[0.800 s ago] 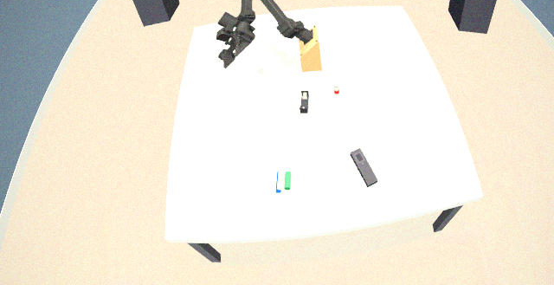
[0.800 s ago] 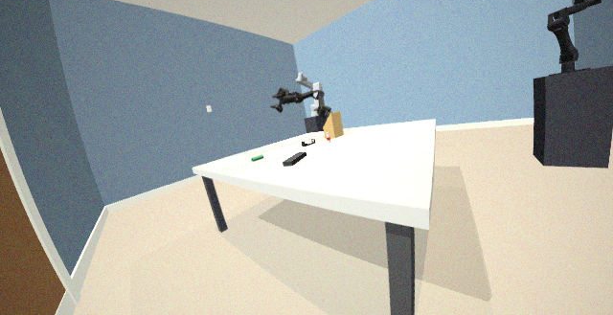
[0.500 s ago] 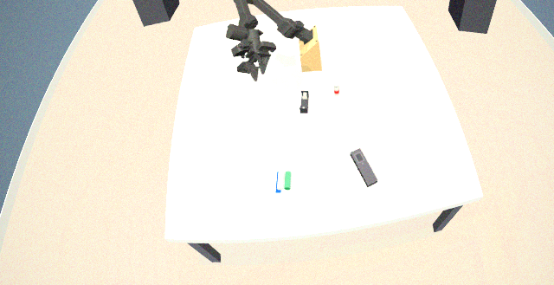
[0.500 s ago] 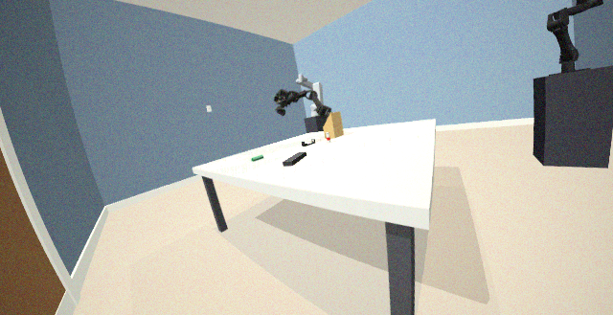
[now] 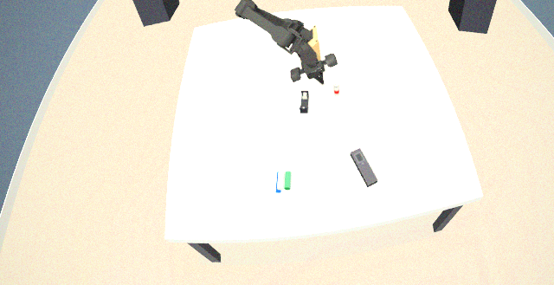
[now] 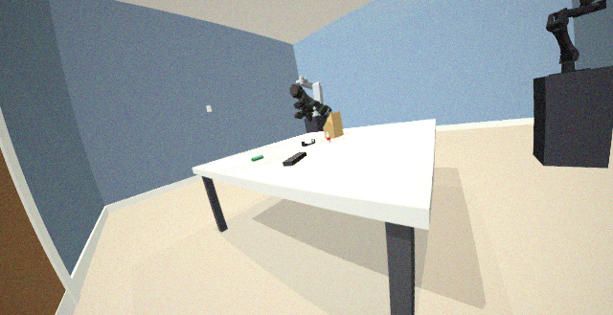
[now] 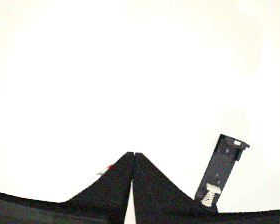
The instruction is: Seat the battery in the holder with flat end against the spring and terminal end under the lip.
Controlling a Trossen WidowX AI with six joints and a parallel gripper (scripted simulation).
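The black holder (image 5: 304, 102) (image 6: 305, 145) (image 7: 219, 170) lies on the table with its trough empty; its spring shows at the lower end in the wrist view. A small white-and-red piece (image 5: 336, 89) (image 6: 328, 137) stands to the holder's right in the top view; in the wrist view my finger partly hides it. A green cylinder (image 5: 287, 180) (image 6: 257, 158) lies farther off beside a blue-and-white piece (image 5: 279, 183). I cannot tell for certain which is the battery. My gripper (image 5: 322, 82) (image 7: 134, 159) is shut and empty, above the table between holder and white-and-red piece.
A tan wooden block (image 5: 316, 44) (image 6: 334, 125) stands behind the gripper, partly hidden by the arm in the top view. A dark remote-like thing (image 5: 363, 167) (image 6: 294, 159) lies toward the front right of the white table (image 5: 225, 146) (image 6: 374, 171).
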